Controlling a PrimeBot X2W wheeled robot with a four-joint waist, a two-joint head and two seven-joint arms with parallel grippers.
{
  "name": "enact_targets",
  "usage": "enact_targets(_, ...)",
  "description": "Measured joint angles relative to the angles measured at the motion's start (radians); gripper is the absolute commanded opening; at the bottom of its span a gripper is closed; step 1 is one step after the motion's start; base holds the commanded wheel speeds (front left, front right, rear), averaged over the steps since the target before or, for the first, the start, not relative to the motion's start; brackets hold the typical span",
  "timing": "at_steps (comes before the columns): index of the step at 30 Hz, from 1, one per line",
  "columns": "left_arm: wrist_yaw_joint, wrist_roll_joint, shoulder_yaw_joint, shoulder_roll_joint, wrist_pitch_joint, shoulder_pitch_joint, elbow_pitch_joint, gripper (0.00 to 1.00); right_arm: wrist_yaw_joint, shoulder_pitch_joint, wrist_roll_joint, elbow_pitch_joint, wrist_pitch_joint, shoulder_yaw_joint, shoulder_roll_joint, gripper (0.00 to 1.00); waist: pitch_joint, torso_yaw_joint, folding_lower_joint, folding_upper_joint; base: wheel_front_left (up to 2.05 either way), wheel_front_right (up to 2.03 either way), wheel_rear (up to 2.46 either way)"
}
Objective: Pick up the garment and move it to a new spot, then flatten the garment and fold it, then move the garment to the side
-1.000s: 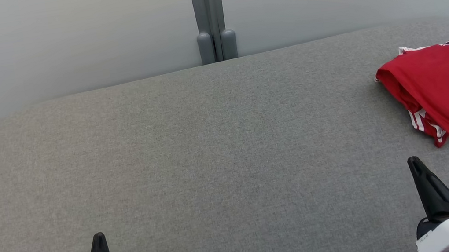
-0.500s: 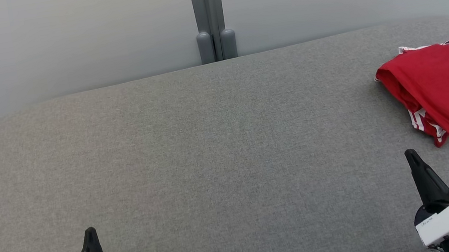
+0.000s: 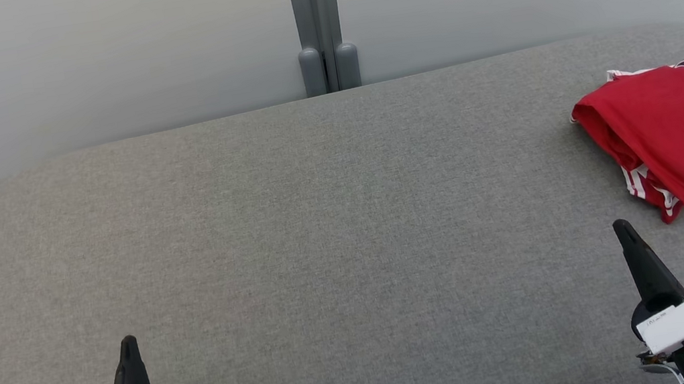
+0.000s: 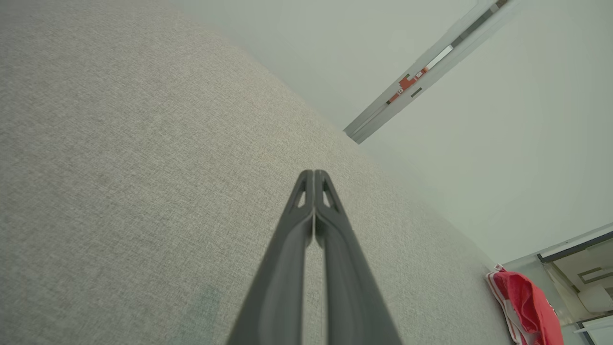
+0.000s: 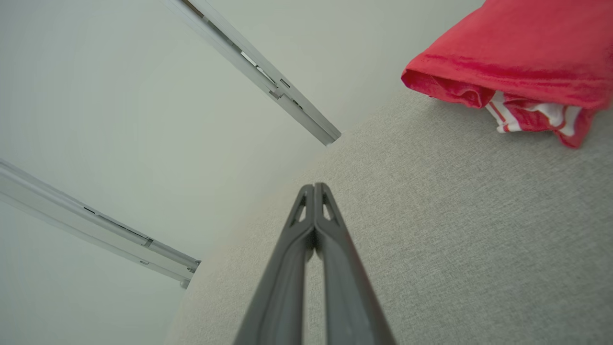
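Left tool (image 3: 128, 344) and right tool (image 3: 622, 230) are clenched on nothing, parked low at the counter's (image 3: 319, 222) near corners. The folded red garment (image 3: 678, 128) lies against the right edge, well apart from both, seemingly set aside there as the task's last step.

Bright, even, diffuse light falls across the whole scene. The red garment (image 3: 672, 129) casts only a faint, soft shadow just left of itself and under its folded edge. In the left wrist view the weave of the grey table (image 4: 119, 143) softens toward the garment.
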State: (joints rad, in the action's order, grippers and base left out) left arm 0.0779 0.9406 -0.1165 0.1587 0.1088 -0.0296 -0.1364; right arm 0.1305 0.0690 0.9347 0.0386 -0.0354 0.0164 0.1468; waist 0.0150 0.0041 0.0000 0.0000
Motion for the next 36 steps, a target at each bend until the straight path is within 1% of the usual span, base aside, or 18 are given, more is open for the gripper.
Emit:
enact_targets(16, -0.026, 0.178, 0.047, -0.019, -0.046, 0.03, 0.0, 0.0, 0.0, -0.045, 0.222, 0.049, -0.006, 0.028, 0.023, 0.0, -0.002, -0.001, 0.0, 0.0, 0.0, 0.0, 0.0)
enact_targets(36, -0.053, 0.365, 0.096, -0.038, -0.092, 0.062, 0.0, 0.0, 0.0, -0.097, 0.472, 0.092, -0.035, 0.075, 0.059, 0.0, -0.005, -0.002, 0.0, 0.0, 0.0, 0.0, 0.0)
